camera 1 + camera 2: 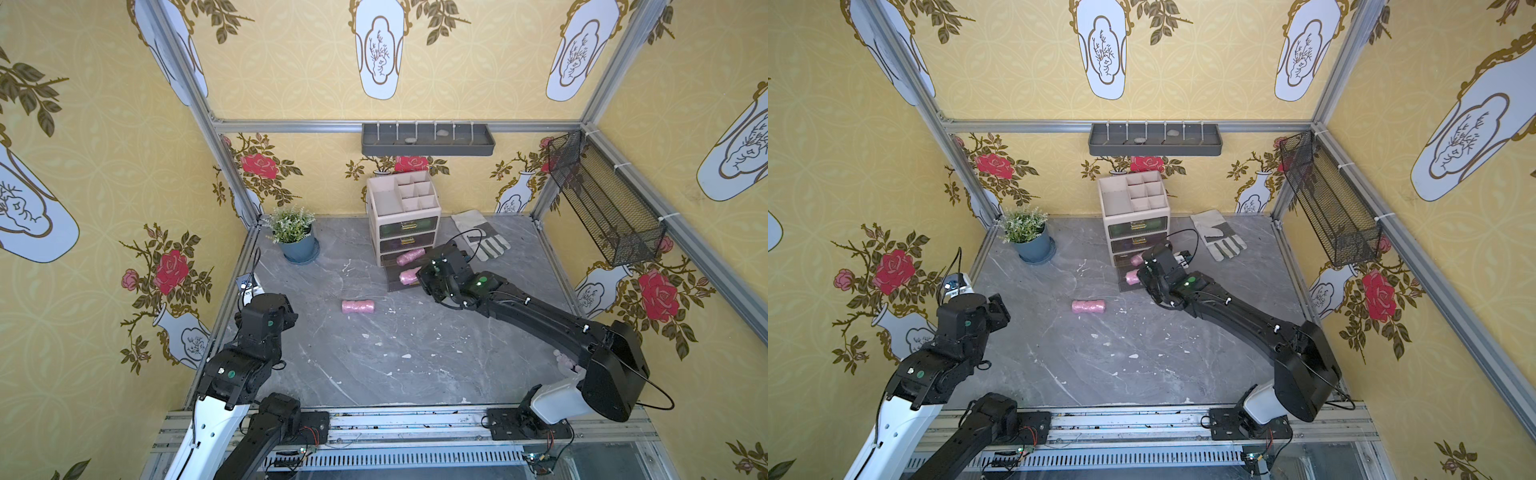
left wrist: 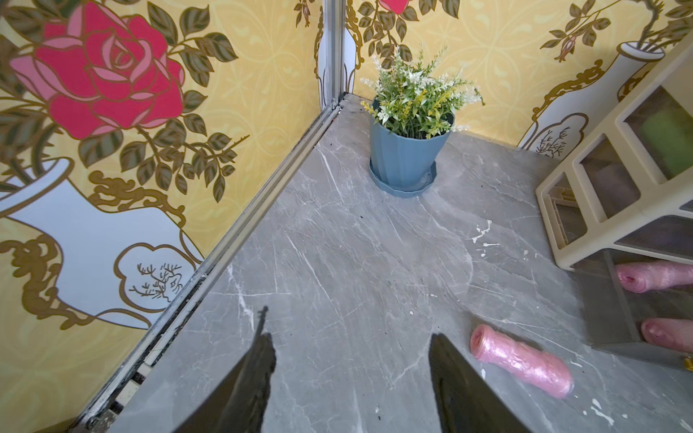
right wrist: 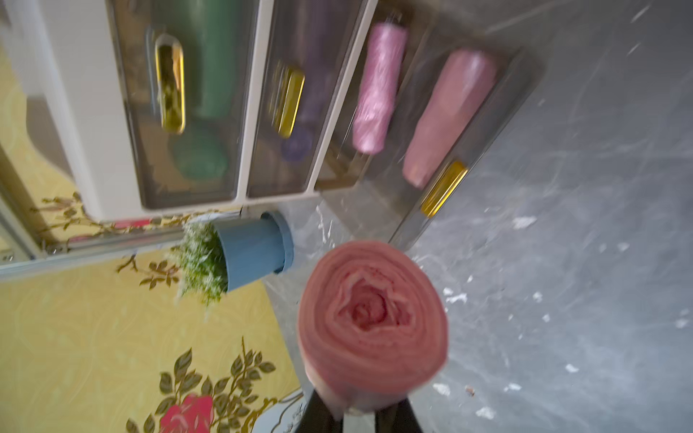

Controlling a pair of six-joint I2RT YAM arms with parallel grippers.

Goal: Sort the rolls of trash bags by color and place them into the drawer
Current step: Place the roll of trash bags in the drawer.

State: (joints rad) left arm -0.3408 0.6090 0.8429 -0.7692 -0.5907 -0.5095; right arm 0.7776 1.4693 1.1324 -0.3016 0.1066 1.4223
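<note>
**Right jaws clamped on a pink roll beside the open bottom drawer**

My right gripper (image 3: pixel 358 412) is clenched on the held pink roll (image 3: pixel 371 322). My right wrist view shows it end-on, the wound film spiralling toward the lens, with a black finger pressed against each side.

In both top views that wrist hangs close to the front right of the bottom drawer (image 1: pixel 392 286). This drawer is pulled out of the beige chest (image 1: pixel 384 199). Two more rolls lie in it side by side with a gap between them: the inner pink roll (image 3: pixel 378 90) and the outer pink roll (image 3: pixel 450 116).

The two drawers above are pushed in. Green rolls (image 3: pixel 210 75) show through the top one and purple rolls (image 3: pixel 311 93) through the middle one. Both are too blurred to count.

The loose pink roll (image 1: pixel 358 306) lies on its side on the grey marble table top (image 1: pixel 395 365), well apart from the chest.

My left gripper (image 2: pixel 348 337) has its jaws spread with nothing between them, over bare marble near the left wall. The loose pink roll lies near it, outside one finger.

A potted plant (image 1: pixel 293 235) stands in the back left corner. A work glove (image 1: pixel 482 237) lies flat to the right of the chest.
</note>
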